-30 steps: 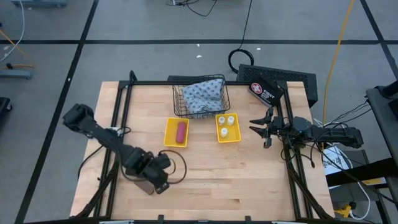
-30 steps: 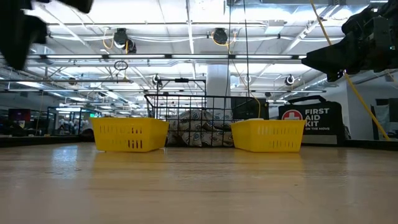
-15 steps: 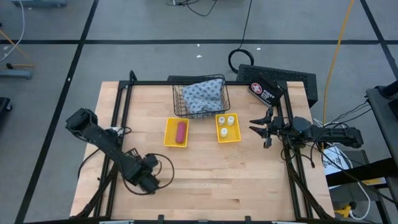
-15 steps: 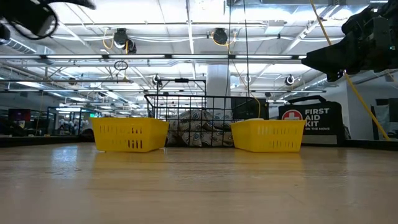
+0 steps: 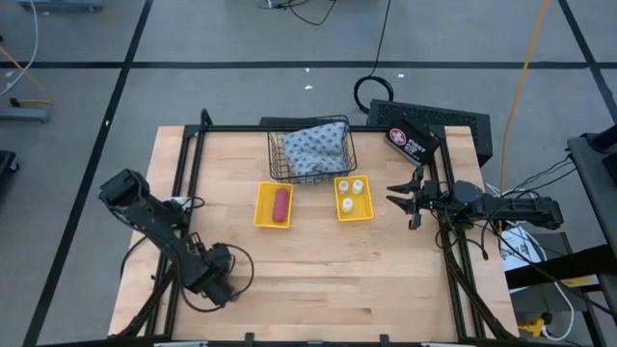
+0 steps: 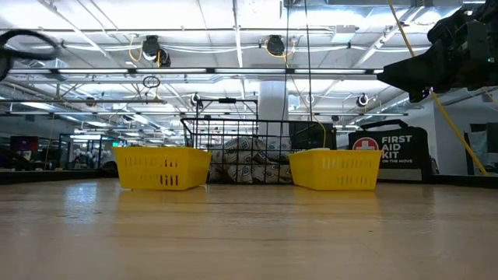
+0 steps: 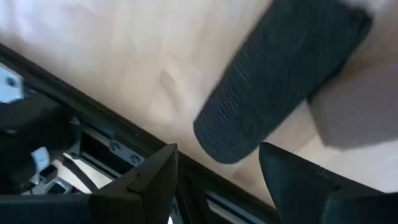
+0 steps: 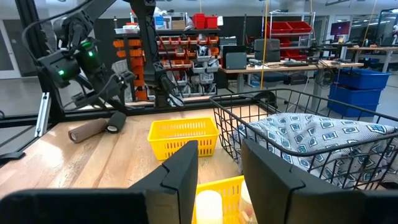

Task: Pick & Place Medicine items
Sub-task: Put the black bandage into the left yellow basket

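High view showing blue-grey pouch (image 5: pixel 313 146) lying in wire basket (image 5: pixel 278 166), pink piece (image 5: pixel 280 203) sitting in left yellow tray (image 5: pixel 262 216), white bottles (image 5: pixel 352 193) standing in right yellow tray (image 5: pixel 367 210), left gripper (image 5: pixel 218 280) fingers standing apart over the near-left table, right gripper (image 5: pixel 406 201) fingers parted, empty, beside the right tray.

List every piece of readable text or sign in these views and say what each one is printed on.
"FIRST AID KIT", beside a white cross on a red disc: on the black first aid bag behind the right yellow tray, low view.
A smaller line under it: too small to be sure of.
The same bag's label in the high view: too small to read.
Signs in the room behind: unreadable.
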{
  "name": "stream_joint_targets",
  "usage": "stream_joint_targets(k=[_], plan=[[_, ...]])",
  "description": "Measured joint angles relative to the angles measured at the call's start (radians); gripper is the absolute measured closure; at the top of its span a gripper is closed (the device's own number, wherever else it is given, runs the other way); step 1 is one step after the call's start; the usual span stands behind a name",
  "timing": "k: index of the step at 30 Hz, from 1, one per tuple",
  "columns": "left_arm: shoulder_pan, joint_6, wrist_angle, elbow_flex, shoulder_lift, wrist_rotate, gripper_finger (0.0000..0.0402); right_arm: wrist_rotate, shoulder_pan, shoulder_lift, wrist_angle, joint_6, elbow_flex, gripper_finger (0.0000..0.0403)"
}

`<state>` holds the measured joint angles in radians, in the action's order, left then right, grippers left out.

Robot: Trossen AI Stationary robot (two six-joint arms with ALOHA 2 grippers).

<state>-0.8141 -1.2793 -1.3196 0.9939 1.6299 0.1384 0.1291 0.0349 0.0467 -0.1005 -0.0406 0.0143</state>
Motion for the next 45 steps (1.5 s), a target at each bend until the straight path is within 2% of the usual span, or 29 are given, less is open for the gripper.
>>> stream_joint_targets(k=[3,6,12,18,21,25,31,34,36,41,45], plan=[[-0.017,0.032,0.069,-0.034,0.000,0.026,0.0167,0.000,0.000,0.000,0.000,0.000,0.000,0.0289],[-0.039,0.071,0.169,-0.072,0.000,-0.003,0.0167,0.000,0.000,0.000,0.000,0.000,0.000,0.0289],[-0.050,-0.026,0.214,-0.126,0.000,-0.174,0.0167,0.000,0.000,0.000,0.000,0.000,0.000,0.0289],[-0.025,-0.098,0.230,-0.133,0.000,-0.379,0.0167,0.000,0.000,0.000,0.000,0.000,0.000,0.0289],[-0.005,-0.120,0.249,-0.133,0.000,-0.445,0.0167,0.000,0.000,0.000,0.000,0.000,0.000,0.0289],[0.024,-0.129,0.287,-0.133,0.000,-0.407,0.0167,0.000,0.000,0.000,0.000,0.000,0.000,0.0289],[0.048,-0.217,0.278,-0.133,0.000,-0.161,0.0167,0.000,0.000,0.000,0.000,0.000,0.000,0.0289],[0.034,-0.254,0.278,-0.133,0.000,-0.095,0.0167,0.000,0.000,0.000,0.000,0.000,0.000,0.0289],[0.024,-0.294,0.278,-0.133,0.000,-0.104,0.0167,0.000,0.000,0.000,0.000,0.000,0.000,0.0289],[0.005,-0.406,0.278,-0.133,0.000,-0.210,0.0167,0.000,0.000,0.000,0.000,0.000,0.000,0.0289],[0.001,-0.418,0.282,-0.133,0.000,-0.232,0.0167,0.000,0.000,0.000,0.000,0.000,0.000,0.0289]])
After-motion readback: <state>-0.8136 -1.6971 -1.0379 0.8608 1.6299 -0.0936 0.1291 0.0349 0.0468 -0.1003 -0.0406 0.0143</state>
